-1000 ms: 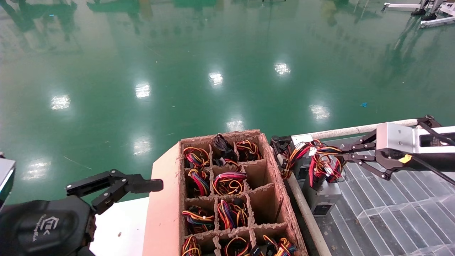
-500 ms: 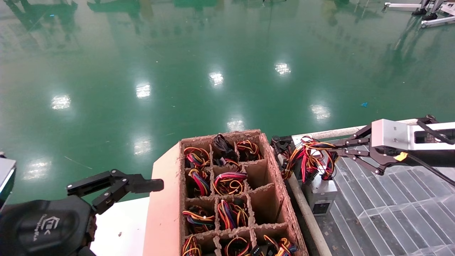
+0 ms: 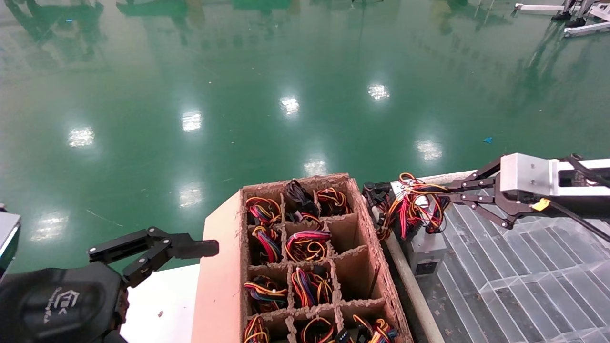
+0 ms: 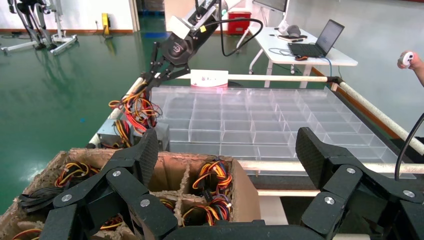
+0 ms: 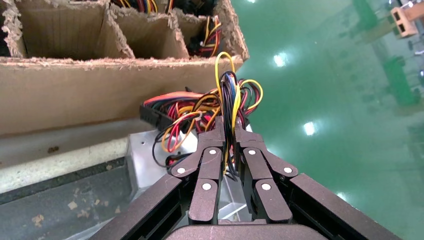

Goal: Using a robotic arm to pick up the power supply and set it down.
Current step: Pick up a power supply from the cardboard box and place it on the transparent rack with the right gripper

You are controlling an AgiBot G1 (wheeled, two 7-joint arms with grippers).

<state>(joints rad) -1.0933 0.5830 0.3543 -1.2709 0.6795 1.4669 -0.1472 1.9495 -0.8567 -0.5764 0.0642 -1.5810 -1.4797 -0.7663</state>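
Two right gripper fingers pinching wire bundle, power supply hanging below

left pincer gapes beside the cardboard crate.

Just below the matt black tool, the power supply is dull grey metal. Beside it, the rough brown cardboard box; beneath, clear glossy plastic tray; beyond, glossy green floor.
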